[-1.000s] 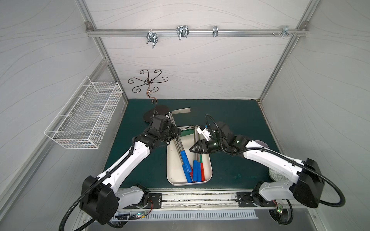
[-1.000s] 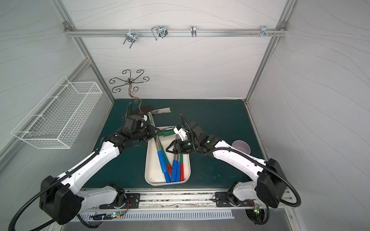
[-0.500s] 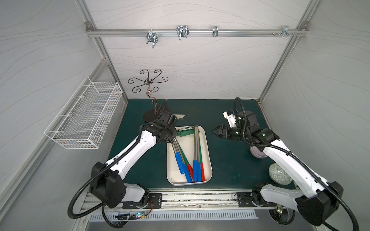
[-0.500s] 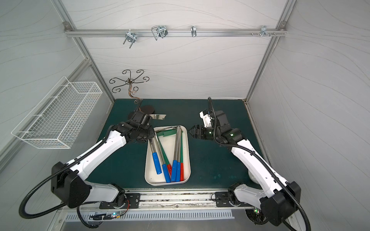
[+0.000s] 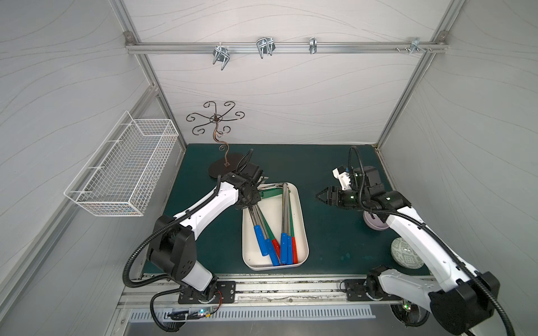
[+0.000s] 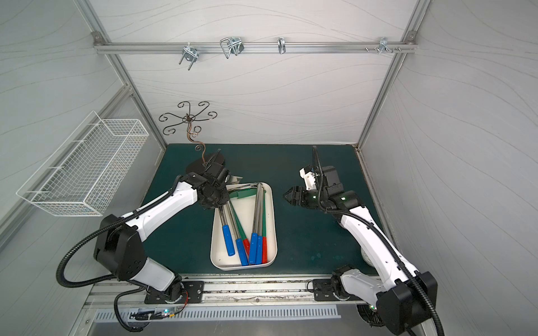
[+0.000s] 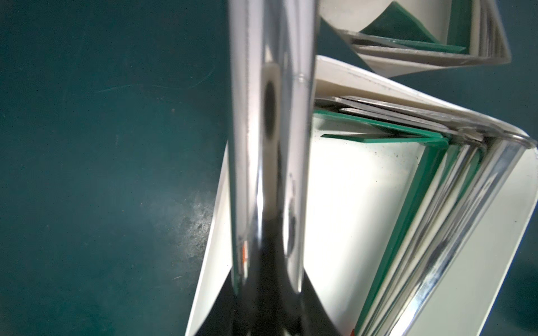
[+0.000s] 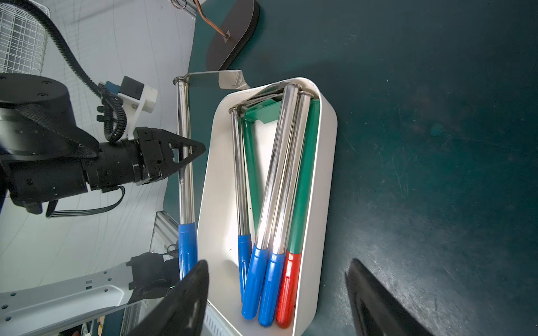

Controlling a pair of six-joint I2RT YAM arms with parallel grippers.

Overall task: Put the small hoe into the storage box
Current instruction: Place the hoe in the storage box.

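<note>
1. Handles (image 5: 284, 247) in blue and red are crowding the near end of the storage box (image 5: 254, 257), which is sitting mid-table on the green mat (image 5: 334, 247). Several hoes (image 5: 286, 215) are already lying flat inside it, so much of the stowing is looking done.
2. Just left of that bundle, the small hoe (image 5: 259, 241) with a blue handle is hanging along the box's left side. In the right wrist view its shaft is showing clear of the left wall, so it is probably being held above the box, not resting in it.
3. Partway up that chrome shaft, the left gripper (image 8: 189, 151) is clenching the metal tight.
4. To the right, well apart from the box, the right gripper (image 5: 318, 197) is hovering over bare mat. It is released and carrying nothing, its fingers (image 8: 186, 302) spreading wide.
5. Farther back, the held hoe's blade (image 8: 218, 78) is poking past the box's far left corner, near the dark base (image 5: 221, 170) of the wire stand.
6. Judging from this, three things are remaining: shifting the hoe so its blade is clearing the far rim, lowering it among the others, and letting go.
</note>
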